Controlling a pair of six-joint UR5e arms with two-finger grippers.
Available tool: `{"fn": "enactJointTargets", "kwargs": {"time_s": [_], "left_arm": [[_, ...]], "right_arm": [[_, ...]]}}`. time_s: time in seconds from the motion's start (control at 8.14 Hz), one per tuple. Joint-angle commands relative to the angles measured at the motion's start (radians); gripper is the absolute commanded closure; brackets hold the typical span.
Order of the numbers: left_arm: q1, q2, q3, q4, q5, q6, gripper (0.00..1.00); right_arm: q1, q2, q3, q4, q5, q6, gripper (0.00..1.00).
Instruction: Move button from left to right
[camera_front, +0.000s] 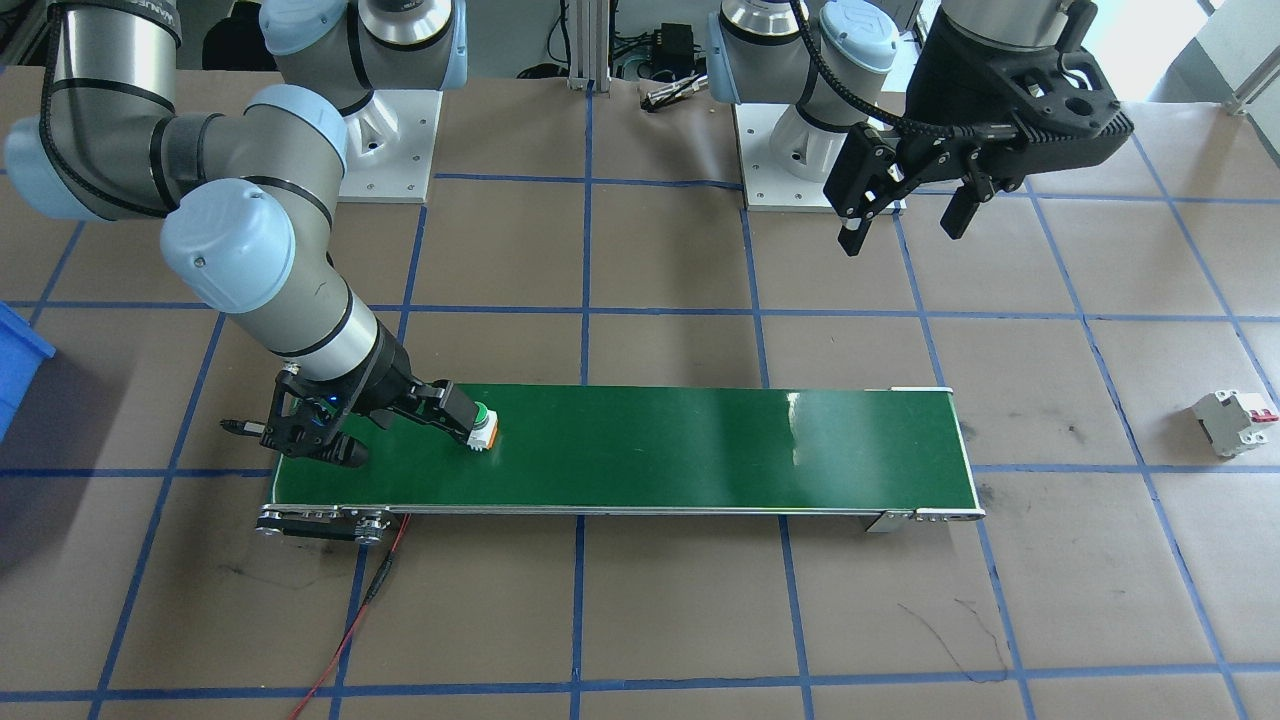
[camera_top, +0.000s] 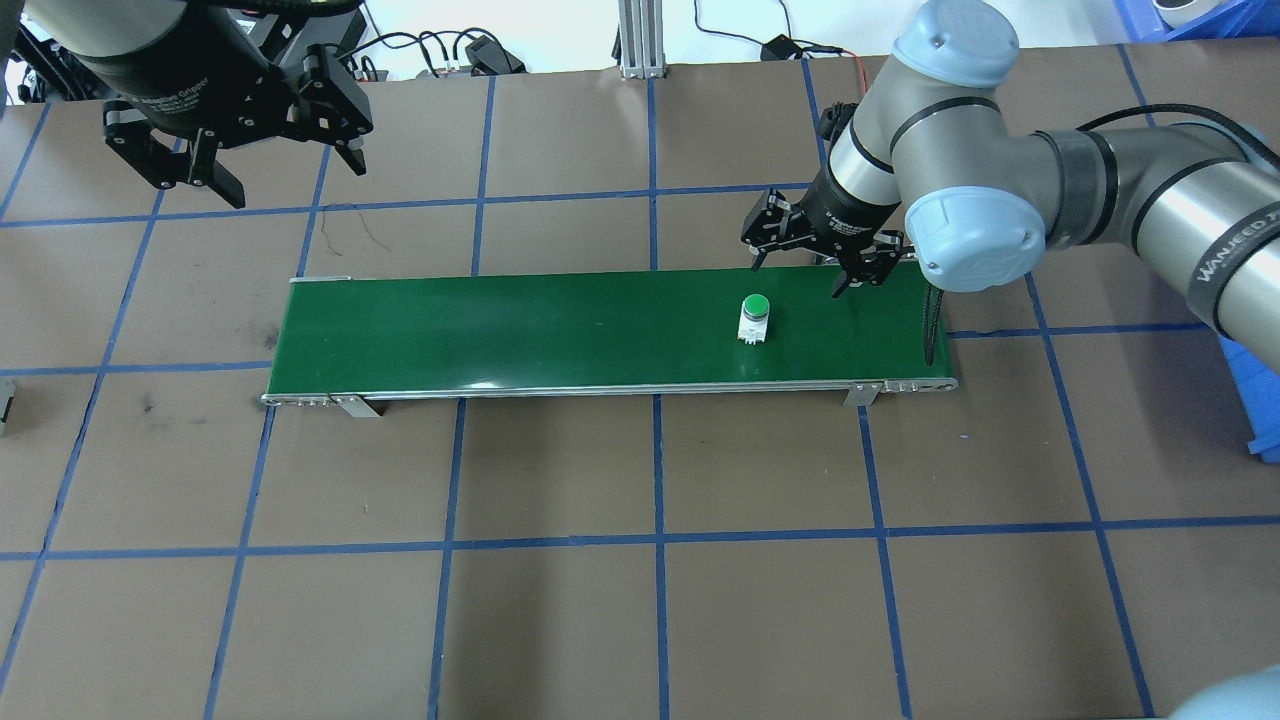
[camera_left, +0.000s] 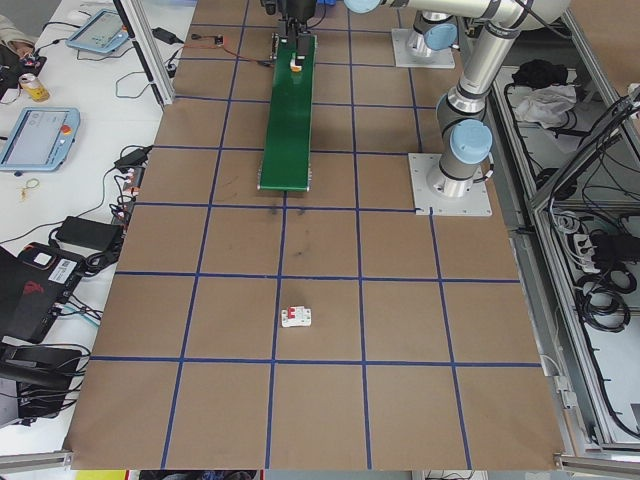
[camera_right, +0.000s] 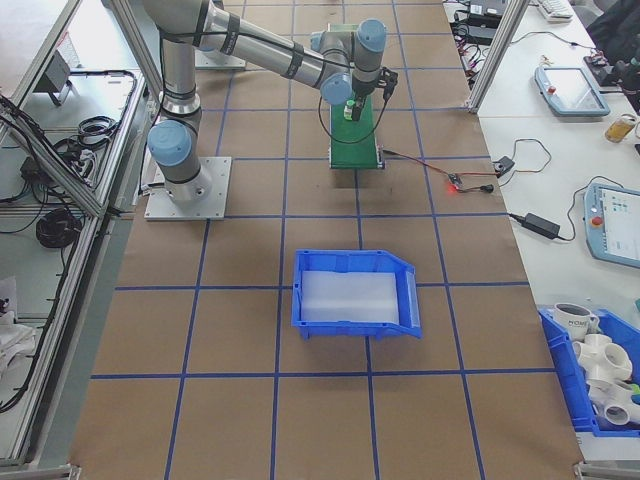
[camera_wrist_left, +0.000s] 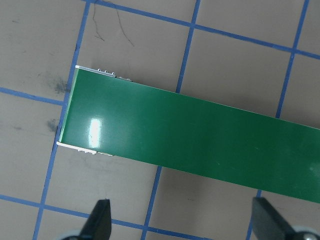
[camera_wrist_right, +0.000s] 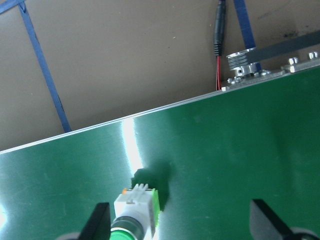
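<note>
The button (camera_top: 754, 318) stands upright on the green conveyor belt (camera_top: 560, 330), toward its right end. The right gripper (camera_top: 812, 268) is spread wide just beside it, holding nothing; the left gripper (camera_top: 243, 160) is held wide, well apart. The button could be toppled if a finger clips its cap.

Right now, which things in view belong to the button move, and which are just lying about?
Job:
- button
- green conveyor belt it stands on
- right pincer, open beside it

Lying about:
- circuit breaker
- blue bin
- left pincer, open, away from the belt
</note>
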Motion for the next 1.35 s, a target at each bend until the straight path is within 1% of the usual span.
{"fn": "enactJointTargets", "kwargs": {"time_s": [0.0,0.12,0.25,0.37,0.49,0.61,0.74,0.86,0.98,1.11,1.23], "left_arm": [[0.000,0.001,-0.002,0.001,0.000,0.003,0.00],[0.000,0.003,-0.002,0.001,0.000,0.004,0.00],[0.000,0.001,-0.004,0.001,0.000,0.004,0.00],[0.000,0.001,-0.002,0.001,0.001,0.004,0.00],[0.000,0.001,-0.002,0.001,0.001,0.004,0.00],[0.000,0.001,-0.002,0.001,0.001,0.004,0.00],[0.000,0.001,-0.002,-0.001,0.001,0.004,0.00],[0.000,0.001,-0.004,-0.001,0.001,0.004,0.00],[0.000,0.001,-0.004,-0.001,0.001,0.004,0.00],[0.000,0.001,-0.004,-0.001,0.001,0.004,0.00],[0.000,0.001,-0.004,0.001,0.001,0.004,0.00]], "right_arm": [[0.014,0.031,0.008,-0.011,-0.024,0.002,0.04],[0.014,0.054,0.010,-0.005,-0.057,-0.002,0.05],[0.014,0.061,0.010,-0.005,-0.105,-0.022,0.15],[0.014,0.064,0.010,0.000,-0.145,-0.059,0.38],[0.013,0.065,0.010,0.062,-0.174,-0.070,0.66],[0.013,0.061,0.009,0.072,-0.206,-0.122,0.88],[0.010,0.051,-0.002,0.070,-0.213,-0.181,0.94],[-0.001,0.044,-0.022,0.069,-0.238,-0.229,0.94],[-0.025,0.030,-0.063,0.075,-0.298,-0.280,0.94],[-0.073,0.006,-0.092,0.117,-0.306,-0.365,0.94],[-0.132,-0.036,-0.102,0.150,-0.306,-0.468,0.94]]}}
